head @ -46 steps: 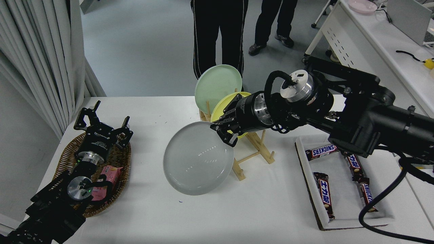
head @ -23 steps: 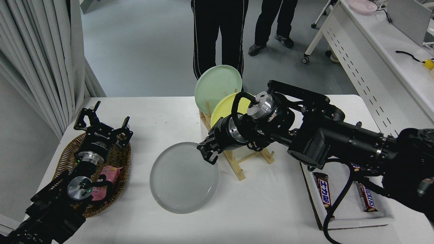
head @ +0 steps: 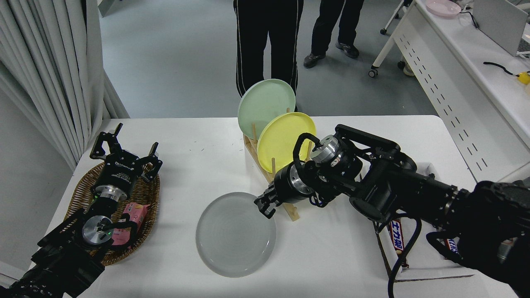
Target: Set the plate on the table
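Above the table (head: 174,136), the plate (head: 235,234) is now lower.

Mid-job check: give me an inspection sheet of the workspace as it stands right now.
Surface: white table, bare around the grey plate.
Job's things: grey plate held tilted above the table, near its front edge.
Clutter: wooden rack holding a yellow plate and a green plate; wicker basket with a pink packet; white tray with candy bars.
Grippers: right gripper holding the plate's far right rim; left gripper parked open over the basket.
Cables: black cable looping under the right arm.
Surroundings: two people standing beyond the table; curtain; white desk.
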